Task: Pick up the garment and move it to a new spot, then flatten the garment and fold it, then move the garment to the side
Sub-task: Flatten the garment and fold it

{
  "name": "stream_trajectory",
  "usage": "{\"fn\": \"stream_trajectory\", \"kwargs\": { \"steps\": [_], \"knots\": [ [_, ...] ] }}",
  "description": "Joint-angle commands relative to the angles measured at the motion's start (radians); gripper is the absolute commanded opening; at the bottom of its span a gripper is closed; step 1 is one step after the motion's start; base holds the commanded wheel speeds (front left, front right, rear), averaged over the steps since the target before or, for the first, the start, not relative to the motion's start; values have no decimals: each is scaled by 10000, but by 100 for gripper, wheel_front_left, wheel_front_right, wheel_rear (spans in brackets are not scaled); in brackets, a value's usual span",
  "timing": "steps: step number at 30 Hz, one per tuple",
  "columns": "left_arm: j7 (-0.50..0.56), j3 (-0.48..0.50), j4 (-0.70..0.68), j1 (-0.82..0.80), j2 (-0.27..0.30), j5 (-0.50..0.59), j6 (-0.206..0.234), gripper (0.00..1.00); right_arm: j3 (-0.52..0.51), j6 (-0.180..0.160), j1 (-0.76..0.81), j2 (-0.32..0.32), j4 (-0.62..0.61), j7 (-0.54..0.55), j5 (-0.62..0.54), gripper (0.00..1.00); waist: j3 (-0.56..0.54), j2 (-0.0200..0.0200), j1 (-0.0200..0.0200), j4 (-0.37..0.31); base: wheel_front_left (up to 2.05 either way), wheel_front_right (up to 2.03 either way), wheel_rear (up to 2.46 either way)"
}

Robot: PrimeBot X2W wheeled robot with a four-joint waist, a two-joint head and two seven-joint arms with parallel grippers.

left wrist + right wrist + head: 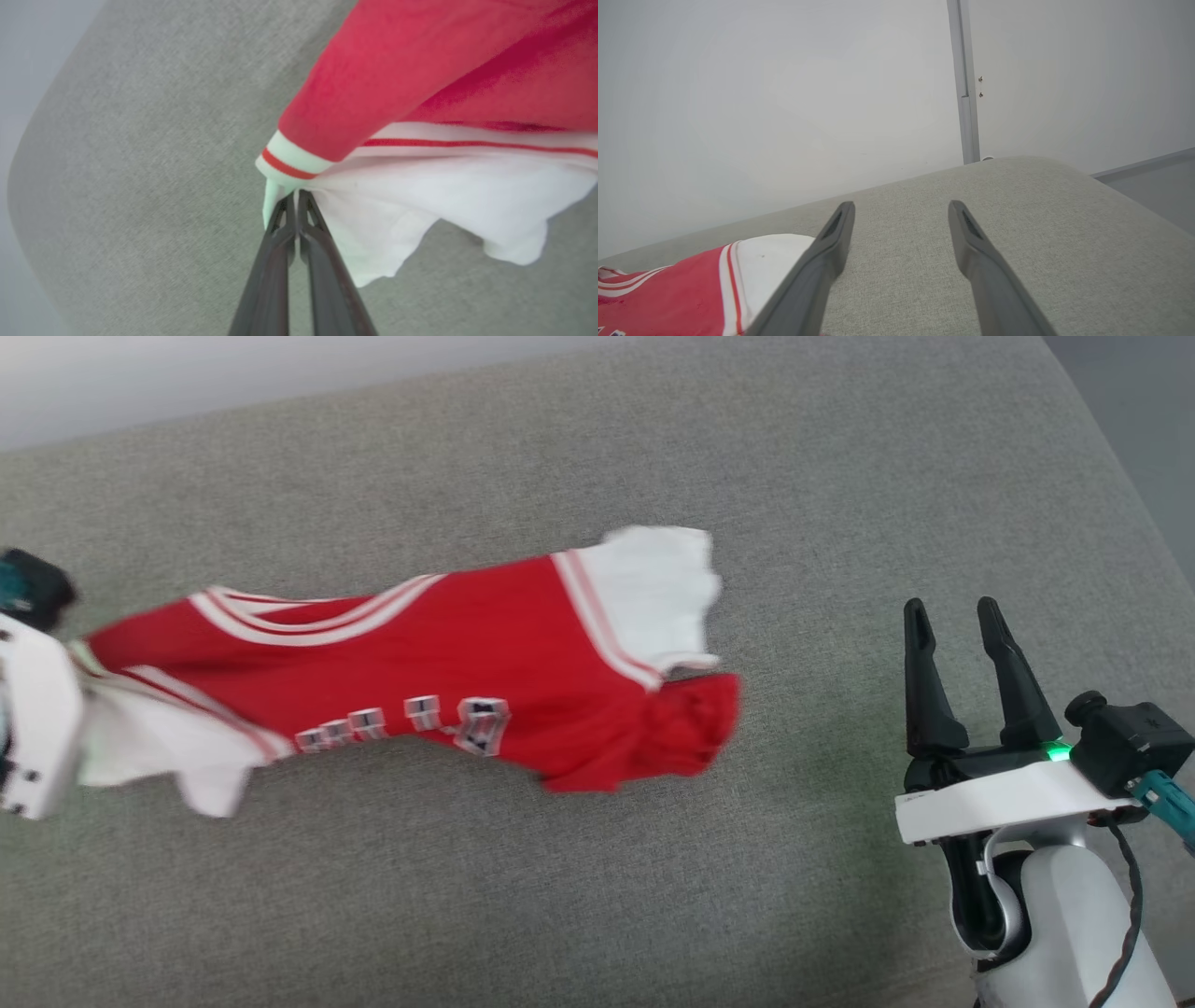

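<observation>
Dark fingers of the left gripper (295, 196) rise from the bottom of the left wrist view, pressed together with their tips pinched on white fabric of the garment (420, 70), just under a white band crossed by one red stripe. From that pinch the white sleeve (444, 205) fans out to the right of that view and hangs with a loose, wavy edge above the grey upholstered surface (131, 163), while the red body rises away toward the upper right. In the head view the left arm's white wrist housing (37, 728) sits at the far left edge, its fingers hidden beneath the housing, and the garment (448, 653) stretches from it toward the right across the grey upholstered surface (597, 457), left of the middle. Red-and-white striped trim (308, 616) runs along its upper left edge, and one white sleeve (177, 756) droops beside the housing. Small dark letters outlined in white (481, 723) line the lower edge near the middle. Further right the other white sleeve (653, 593) lies at the top, and the red hem (686, 723) is bunched and somewhat blurred. Well apart from the cloth, at the lower right, the right gripper (952, 607) points up the view with its two fingers spread wide and nothing between them. The right wrist view shows that same wide gap (901, 205) over bare grey upholstery, the garment (668, 298) at the lower left beside the left-hand finger, and a pale wall (784, 93) with an upright grey strip (964, 93) behind.
</observation>
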Motion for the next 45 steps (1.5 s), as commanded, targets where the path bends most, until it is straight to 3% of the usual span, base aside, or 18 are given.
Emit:
{"fn": "stream_trajectory", "kwargs": {
  "steps": [1, 7, 12, 13, 14, 15, 16, 23, 30, 36, 40, 45],
  "knots": [
    [18, -31, 229, -178, 131, 65, 32, 0, -27, -1, -60, -9, -6, -51, -43, 100, 45, 0, 0, -54, 0, 0, 0],
    [-388, -109, 1137, -488, 179, 500, 32, 0, -94, -1, -25, -8, -64, -51, -59, 100, 188, 0, 0, -219, 0, 0, 0],
    [-700, -110, 1647, -172, -140, -147, 32, 0, -127, -3, 23, -9, -99, -51, -72, 100, 235, 0, 0, -237, 0, 0, 0],
    [-779, -116, 1722, -140, -195, -244, 32, 9, -129, -1, 18, -9, -94, -51, -75, 100, 235, 0, 0, -231, 0, 0, 0],
    [-852, -118, 1769, -121, -233, -288, 32, 38, -129, -1, 16, -8, -86, -51, -88, 100, 231, 0, 0, -216, 0, 0, 0],
    [-970, -107, 1829, -105, -263, -433, 32, 94, -135, -1, 10, -8, -83, -51, -97, 100, 231, 0, 0, -193, 0, 0, 0],
    [-1091, -112, 1882, -117, -292, -459, 32, 100, -160, -3, 18, -11, -87, -51, -120, 100, 207, 0, 0, -146, 0, 0, 0],
    [-2142, 90, 1913, -362, -346, -913, 30, 100, -274, -3, 73, -9, -60, -51, -463, 100, 10, 0, 0, 408, 0, 0, 0],
    [-3742, 846, 1935, 491, -942, -1930, 238, 100, -124, -3, -14, -12, 104, -51, -820, 100, -345, 0, 0, 850, 0, 0, 0],
    [-6053, 1501, 1567, 2161, -1990, -2894, 777, 100, -398, -1, 259, -11, 186, -51, -1239, 100, -939, 0, 0, 1310, 0, 0, 0],
    [-6800, 2114, 1317, 3167, -2696, -3159, 1311, 100, -599, -1, 471, -8, 197, -51, -1397, 100, -1283, 0, 0, 1649, 0, 0, 0],
    [-6861, 4040, 565, 4561, -3473, -1753, 1787, 100, -746, -1, 748, -11, 196, -51, -1534, 100, -1551, 0, 0, 1987, 0, 0, 0]
  ]
}}
